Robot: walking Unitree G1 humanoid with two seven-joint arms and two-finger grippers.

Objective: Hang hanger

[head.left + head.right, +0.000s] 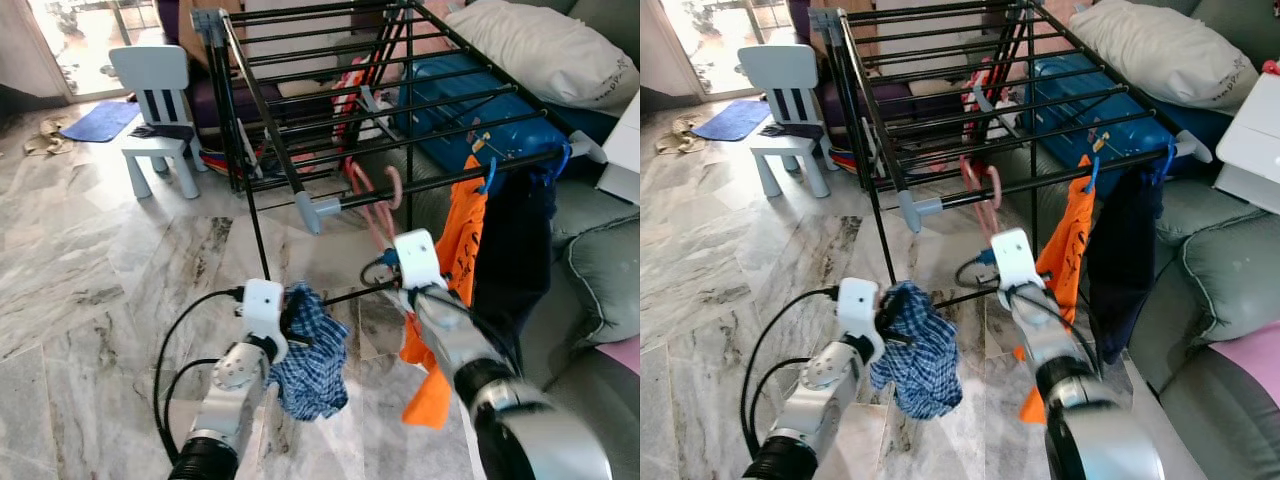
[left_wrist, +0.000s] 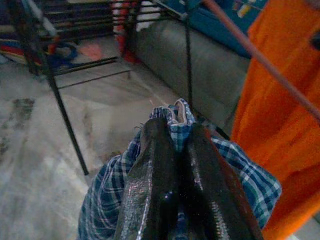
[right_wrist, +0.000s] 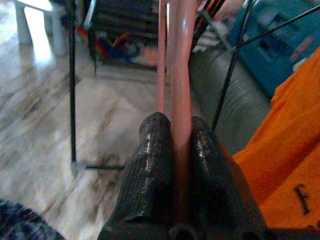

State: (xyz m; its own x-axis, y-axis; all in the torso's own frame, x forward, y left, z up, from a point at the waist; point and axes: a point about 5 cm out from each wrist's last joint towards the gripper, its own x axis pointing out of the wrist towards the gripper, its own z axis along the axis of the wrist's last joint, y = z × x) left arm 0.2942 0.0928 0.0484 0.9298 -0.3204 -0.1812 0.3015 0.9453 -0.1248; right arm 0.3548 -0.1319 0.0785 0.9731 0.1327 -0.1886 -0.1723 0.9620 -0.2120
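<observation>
Pink hanger (image 3: 179,75) cut off above.

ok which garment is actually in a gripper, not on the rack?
The blue plaid cloth: the left gripper is shut on it, bunched and off the rack. The orange shirt and the dark garment hang from the drying rack on blue hangers.

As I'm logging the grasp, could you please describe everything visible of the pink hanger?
The pink hanger is thin, smooth and plastic-looking, with a curved loop at the top near the black drying rack's front rail. It stands roughly upright beside the orange garment. The right gripper has its fingers shut on its lower bar.
</observation>
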